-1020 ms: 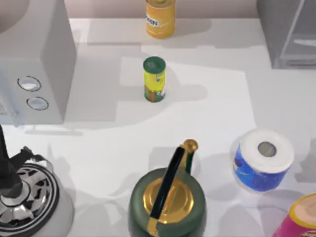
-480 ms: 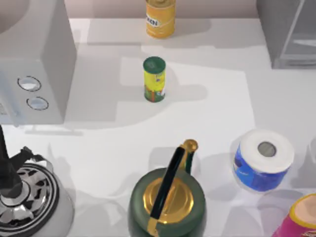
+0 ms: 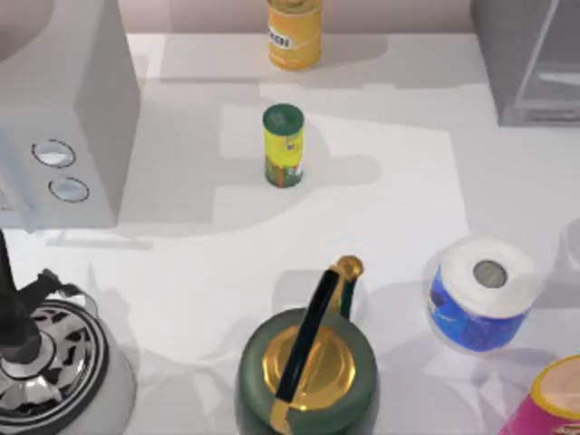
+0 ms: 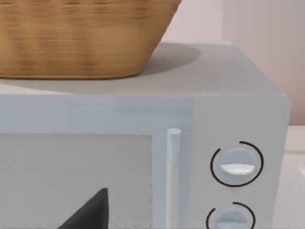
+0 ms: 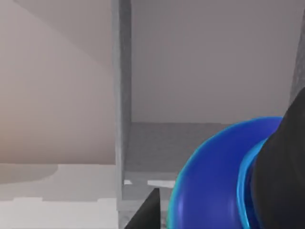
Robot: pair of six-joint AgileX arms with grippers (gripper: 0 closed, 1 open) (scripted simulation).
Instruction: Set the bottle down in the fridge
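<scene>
The white table carries the largest things at its far corners: the grey fridge stands at the far right with its glassy door panel, and a grey box with two round knobs stands at the far left, with a woven basket resting on top of it in the left wrist view. Along the near edge sit a dark green kettle with a gold lid, a silver patterned kettle at the left, a roll of paper in blue wrap at the right and a pink tub in the near right corner. A yellow can with a green lid stands mid-table, and an orange-yellow can stands at the far edge. In the right wrist view the bottle sits close against the right gripper's dark finger, in front of the fridge's open grey compartment; whether the claw is clenched on it I cannot tell. The left gripper faces the knobbed box; its state cannot be told.
</scene>
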